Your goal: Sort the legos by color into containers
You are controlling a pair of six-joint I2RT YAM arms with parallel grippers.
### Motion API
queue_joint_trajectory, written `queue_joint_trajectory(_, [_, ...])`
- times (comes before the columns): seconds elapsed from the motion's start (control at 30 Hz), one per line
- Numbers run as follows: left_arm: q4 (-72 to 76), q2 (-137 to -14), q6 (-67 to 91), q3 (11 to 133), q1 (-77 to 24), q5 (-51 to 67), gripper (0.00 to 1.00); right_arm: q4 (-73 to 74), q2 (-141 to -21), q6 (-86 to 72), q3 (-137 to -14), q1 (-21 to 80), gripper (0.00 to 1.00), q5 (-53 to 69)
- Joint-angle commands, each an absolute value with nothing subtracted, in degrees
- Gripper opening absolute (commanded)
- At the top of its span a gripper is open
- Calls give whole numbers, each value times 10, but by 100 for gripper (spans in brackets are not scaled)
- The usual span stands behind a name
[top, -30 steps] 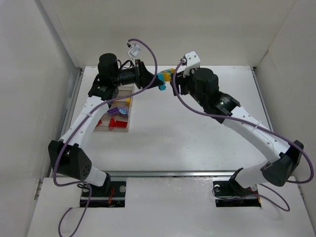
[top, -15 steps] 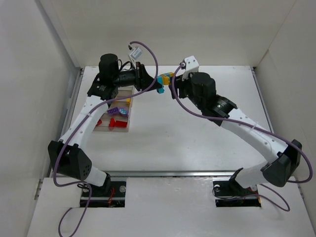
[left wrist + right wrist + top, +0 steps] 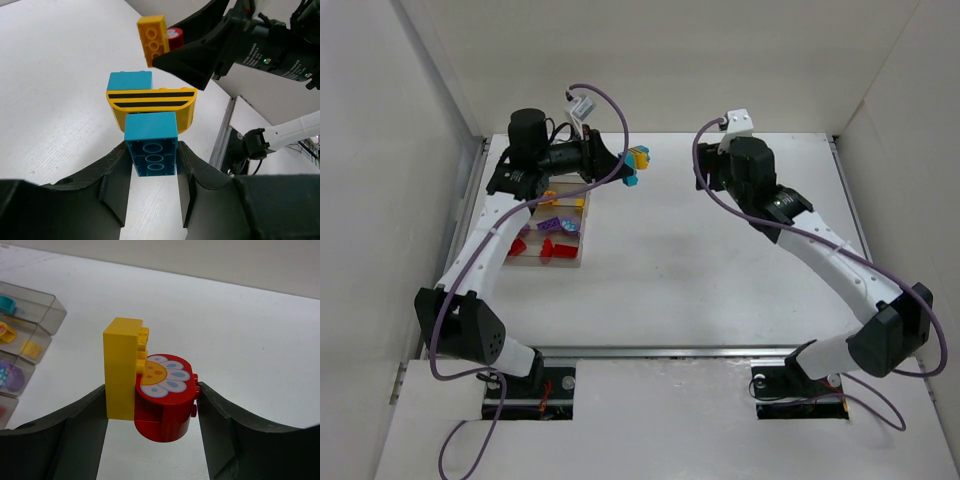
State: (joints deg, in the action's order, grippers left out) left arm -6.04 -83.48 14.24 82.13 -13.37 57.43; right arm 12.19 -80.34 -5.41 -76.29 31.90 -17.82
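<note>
The left hand (image 3: 151, 162) is closed on a teal brick (image 3: 151, 150), its fingers pressed against the brick's two sides. Stacked on that brick is a yellow half-round piece (image 3: 150, 102) with two black stripes, and a second teal brick (image 3: 129, 80) sits on its far side. From overhead the cluster shows in the upper left-centre of the frame, just right of the far end of the organizer box (image 3: 584, 232). It looks to be held above the worktop (image 3: 700, 270).

The right hand (image 3: 152, 405) grips a pair of its own — an upright yellow brick (image 3: 120, 372) joined to a red rounded brick (image 3: 162, 407) with a flower printed on its face. One finger bears on the yellow side and the other on the red. In the overhead view this hand sits upper centre, well apart from the left one, with its fingers hidden under the wrist.

The box lies on the worktop at the left of the overhead frame, its four compartments in a row. Red pieces (image 3: 553, 250) lie in the lowest compartment, a purple piece (image 3: 558, 225) in the next up, and yellow pieces (image 3: 578, 203) above that. At the left edge of the right wrist view a teal piece (image 3: 6, 304) shows in the end compartment.
</note>
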Motion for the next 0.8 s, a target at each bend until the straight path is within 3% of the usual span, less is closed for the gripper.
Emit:
queue_joint_trajectory(0.0, [-59, -797, 115, 848, -129, 570, 0, 160, -839, -63, -760, 315, 0, -135])
queue_joint_trajectory(0.23, [-83, -792, 76, 848, -129, 544, 0, 226, -954, -63, -769, 302, 2, -41])
queue_joint_trajectory(0.33, [-83, -792, 76, 848, -129, 544, 0, 260, -1010, -63, -794, 302, 19, -28])
queue_joint_trajectory(0.47, [-83, -787, 76, 848, -129, 539, 0, 272, -1047, -57, -806, 297, 24, -12])
queue_joint_trajectory(0.77, [-83, -781, 71, 843, -129, 539, 0, 267, -1078, -57, -806, 297, 62, 22])
